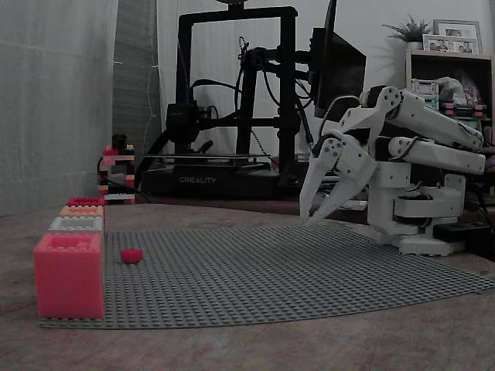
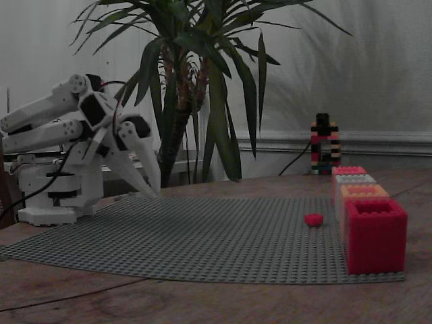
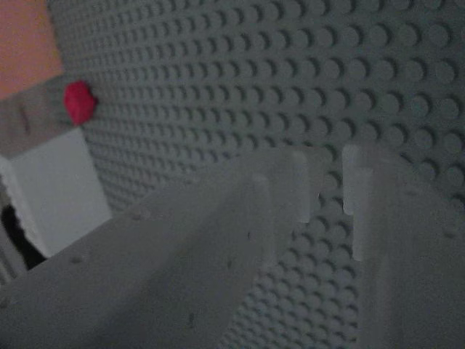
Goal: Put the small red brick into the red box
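Note:
The small red brick [image 1: 131, 255] [image 2: 313, 219] [image 3: 78, 102] lies loose on the grey studded baseplate [image 1: 271, 270], beside a row of boxes. The red box [image 1: 85, 202] [image 2: 374, 233] stands at one end of that row: farthest in one fixed view, nearest in the other, top open. My white gripper [image 1: 308, 218] [image 2: 154, 191] [image 3: 328, 185] hangs just above the plate, arm folded back. Its fingertips [image 3: 299, 182] are closed together and hold nothing. The brick is far off across the plate.
The row also holds a coral-pink box [image 1: 69, 274], a grey-white box [image 1: 76, 224] [image 3: 54, 189] and a pale orange box [image 2: 363, 194]. A small brick tower [image 1: 116, 174] and a black 3D printer [image 1: 232, 100] stand behind. A potted plant [image 2: 202, 88] rises beside the arm.

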